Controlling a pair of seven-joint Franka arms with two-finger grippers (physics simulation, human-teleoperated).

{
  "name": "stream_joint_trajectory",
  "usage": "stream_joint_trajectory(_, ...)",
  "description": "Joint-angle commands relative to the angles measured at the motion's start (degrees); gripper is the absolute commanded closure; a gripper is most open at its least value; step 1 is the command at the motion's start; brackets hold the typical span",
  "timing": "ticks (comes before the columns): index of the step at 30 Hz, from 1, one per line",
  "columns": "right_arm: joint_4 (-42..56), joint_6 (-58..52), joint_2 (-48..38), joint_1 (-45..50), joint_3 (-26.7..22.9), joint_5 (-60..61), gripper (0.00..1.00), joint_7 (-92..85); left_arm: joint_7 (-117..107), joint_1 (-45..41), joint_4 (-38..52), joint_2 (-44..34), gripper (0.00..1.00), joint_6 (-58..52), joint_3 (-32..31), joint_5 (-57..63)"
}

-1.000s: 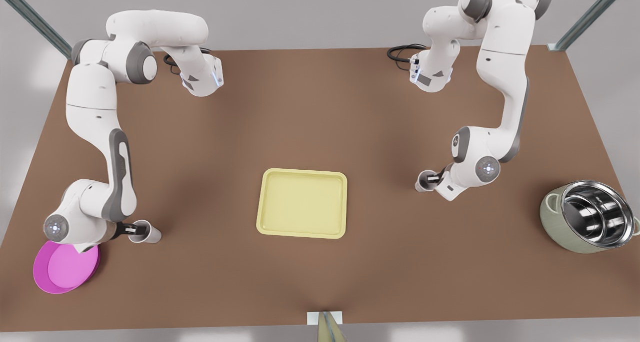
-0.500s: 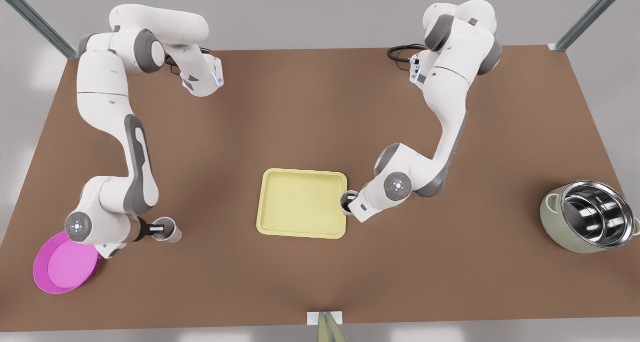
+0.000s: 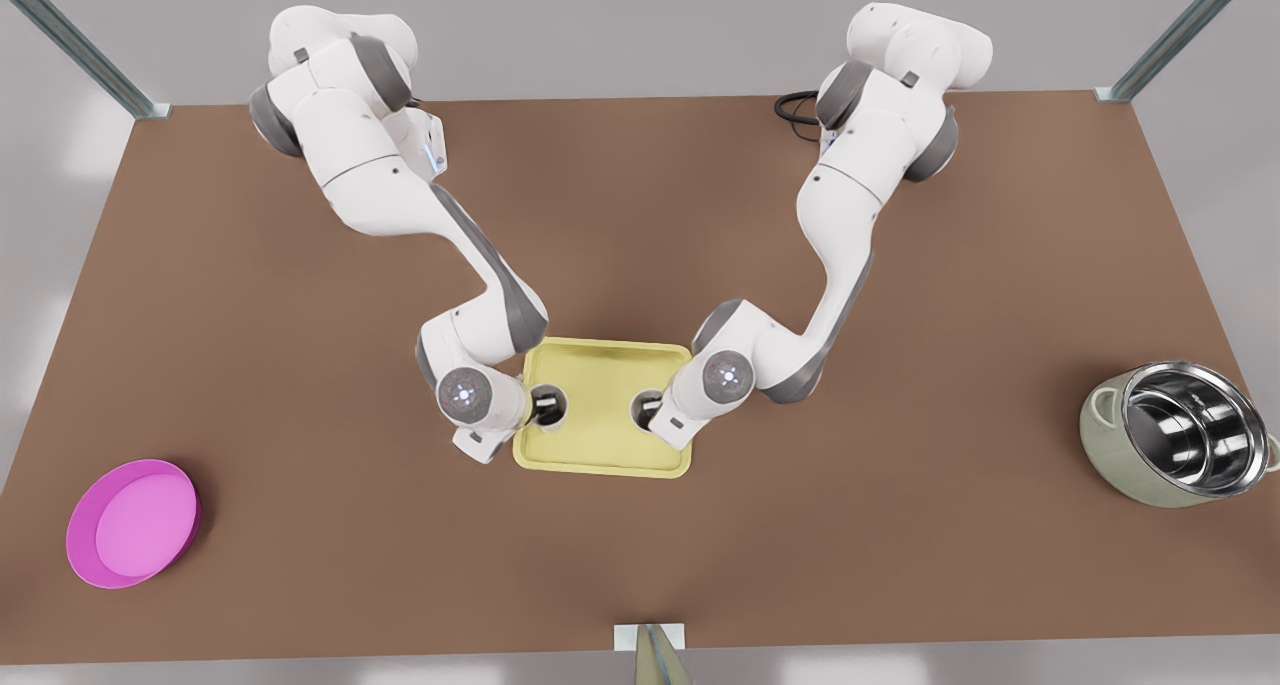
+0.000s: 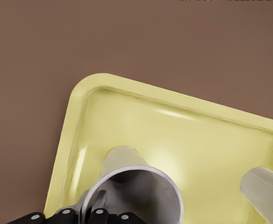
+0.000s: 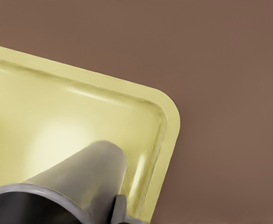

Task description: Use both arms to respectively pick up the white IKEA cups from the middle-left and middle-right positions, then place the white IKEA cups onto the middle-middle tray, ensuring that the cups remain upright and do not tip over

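With both cups over tray (image 3: pixel 600 435): left gripper (image 3: pixel 541 410) clamped on left cup (image 3: pixel 550 406); right gripper (image 3: pixel 655 412) clamped on right cup (image 3: pixel 646 409); cups upright, apart.

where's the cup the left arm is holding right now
In the front view, the left gripper holds its cup over the tray, near the tray's left edge.

From my remote station: the brown desk (image 3: pixel 640 215) carries a yellow tray (image 3: pixel 600 445) at its middle, a magenta dish (image 3: pixel 132 523) near the front view's left corner, and a steel-lined pot (image 3: pixel 1175 448) at the right edge.
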Motion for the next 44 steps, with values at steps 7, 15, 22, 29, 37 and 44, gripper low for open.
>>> stream_joint_trajectory(7, -2.99, 8.53, 1.16, 2.50, 0.00, -0.39, 0.79, 27.43, -14.89, 0.07, -0.03, -0.34, 0.00, 0.46, -0.01, -0.13)
stream_joint_trajectory(15, -3.16, 8.00, 0.90, 2.33, -0.09, -3.20, 0.00, 26.72, -0.93, 18.96, 4.98, -21.96, 0.00, -49.91, 0.25, 7.33)
stream_joint_trajectory(22, -3.16, 1.24, -3.23, 1.89, 0.00, -3.20, 0.00, 26.02, 43.30, 16.42, -14.97, -41.74, 0.00, -47.09, 17.56, 3.29)
stream_joint_trajectory(29, 1.31, -18.28, -7.10, -19.82, -0.88, -11.47, 0.00, -15.19, 43.30, 16.33, -15.05, -40.16, 0.00, -43.23, 17.48, 1.10)
stream_joint_trajectory(37, 7.82, -32.68, -22.65, -24.74, -0.35, -6.37, 0.00, -24.78, 43.30, 16.33, -15.14, -39.45, 0.00, -43.14, 17.39, 1.45)
stream_joint_trajectory(44, 5.80, -35.16, -26.26, -24.48, 0.62, -6.37, 0.00, -18.28, 43.30, 16.33, -15.14, -39.28, 0.00, -43.14, 17.39, 1.36)
